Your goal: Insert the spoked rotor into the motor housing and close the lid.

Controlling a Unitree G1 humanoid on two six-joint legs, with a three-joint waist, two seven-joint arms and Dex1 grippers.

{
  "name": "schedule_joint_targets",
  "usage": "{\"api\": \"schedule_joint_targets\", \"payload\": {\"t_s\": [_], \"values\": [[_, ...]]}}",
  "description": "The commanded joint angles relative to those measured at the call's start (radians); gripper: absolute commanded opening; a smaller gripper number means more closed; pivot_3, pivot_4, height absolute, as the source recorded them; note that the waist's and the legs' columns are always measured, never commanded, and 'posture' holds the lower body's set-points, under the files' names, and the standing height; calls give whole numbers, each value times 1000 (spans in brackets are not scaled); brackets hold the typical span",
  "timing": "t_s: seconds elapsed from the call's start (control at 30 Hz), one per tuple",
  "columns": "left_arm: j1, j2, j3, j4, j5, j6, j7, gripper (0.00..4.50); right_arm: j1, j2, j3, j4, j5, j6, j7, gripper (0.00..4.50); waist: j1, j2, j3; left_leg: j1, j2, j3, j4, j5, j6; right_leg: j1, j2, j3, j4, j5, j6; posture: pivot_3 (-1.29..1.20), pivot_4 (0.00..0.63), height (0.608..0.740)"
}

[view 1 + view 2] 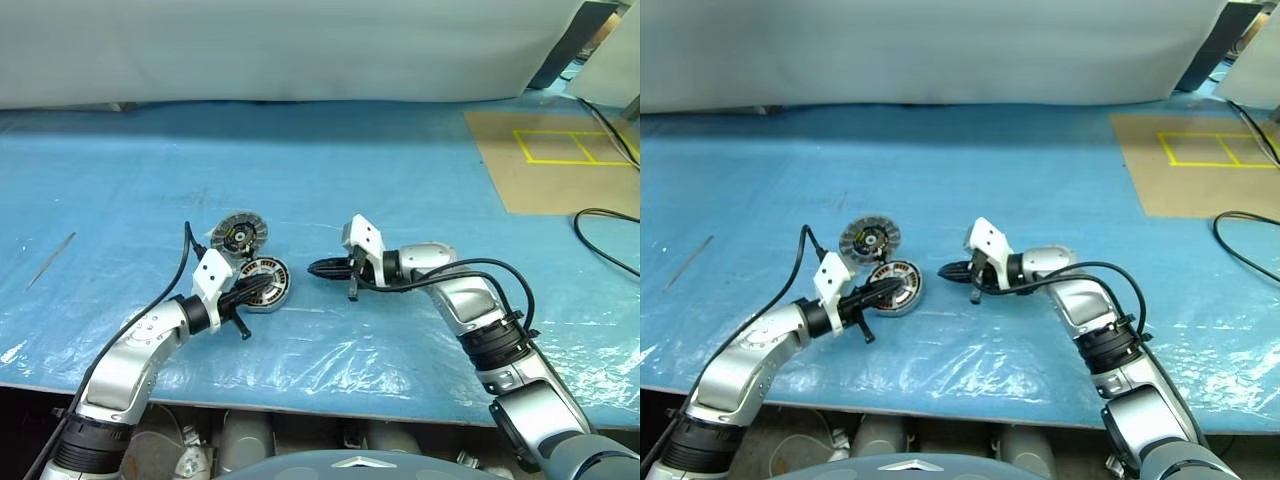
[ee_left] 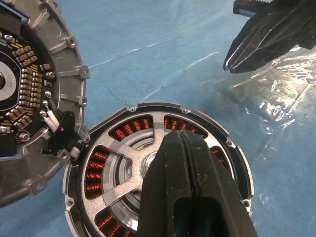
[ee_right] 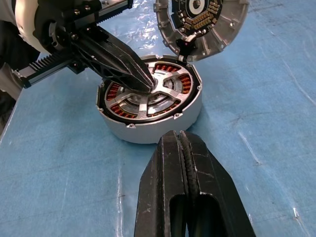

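The spoked rotor [image 3: 148, 98] sits inside the motor housing [image 3: 153, 126], its silver spokes lying over the ring of copper-coloured windings and its dark rim level with the housing's top edge. The housing stands on the blue plastic-covered table [image 1: 400, 180], towards the robot's left of centre. The lid [image 1: 240, 235] is swung open and lies flat beside the housing on its far side, hinged at the edge, its ribbed inner face and dark centre turned upward.

The left hand [image 3: 145, 85] has its two black fingers pressed together with nothing between them, and their tips rest on the rotor near its hub. The right hand [image 1: 318, 268] is also closed and empty; it hovers just beside the housing on the robot's right, pointing towards it without touching.

A thin rod [image 1: 50, 260] lies far to the left, and a black cable [image 1: 600, 240] curls at the right edge.
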Motion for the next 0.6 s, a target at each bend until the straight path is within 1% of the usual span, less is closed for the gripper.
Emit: {"api": "schedule_joint_targets", "payload": {"t_s": [0.03, 0.1, 0.2, 0.27, 0.4, 0.5, 0.6], "values": [[-25, -41, 85, 9, -52, -44, 32, 33, -8, 11, -15, -32, 29, -44, 18, 0, 0, 0, 0, 0, 0, 0, 0, 0, 0, 0, 0, 0, 0, 0, 0, 0, 150, 740], [-26, -59, 121, 5, -88, -78, 15, 33, -4, 13, -14, -36, 39, -47, 30, 0, 1, 0, 0, -1, 0, 0, 0, 0, 0, 0, 0, 0, 0, 0, 0, 0, 150, 740], [-5, -65, 172, -16, -152, -76, -4, 33, -1, 15, -16, -42, 51, -46, 44, 0, 1, 0, 0, -2, 0, 0, 0, 0, 0, -1, 0, 0, 0, 0, 0, 0, 150, 740], [23, -50, 209, -22, -201, -64, -34, 33, -2, 13, -15, -43, 57, -45, 50, 0, -1, 0, 0, -3, 0, 0, 0, 0, 0, -2, 0, 0, -1, 1, 2, 0, 150, 740], [58, 9, 272, -16, -281, -31, -106, 33, -2, 5, -6, -38, 51, -52, 58, 0, 0, 0, 0, -6, 1, 0, 0, 0, 0, -5, 1, 0, 0, 2, 4, 0, 150, 740], [31, 37, 354, -1, -351, -15, -106, 33, -2, 3, -7, -34, 50, -55, 59, 0, 2, 0, 0, -6, 1, 0, 0, 0, 0, -5, 1, 0, -1, 1, 1, 0, 150, 740], [-33, 54, 394, 39, -354, -25, -75, 33, -2, 4, -5, -30, 47, -57, 57, 0, 4, 0, 0, -6, 0, 0, 1, 0, 0, -4, 0, 0, 0, 0, 0, 0, 150, 740]]}}
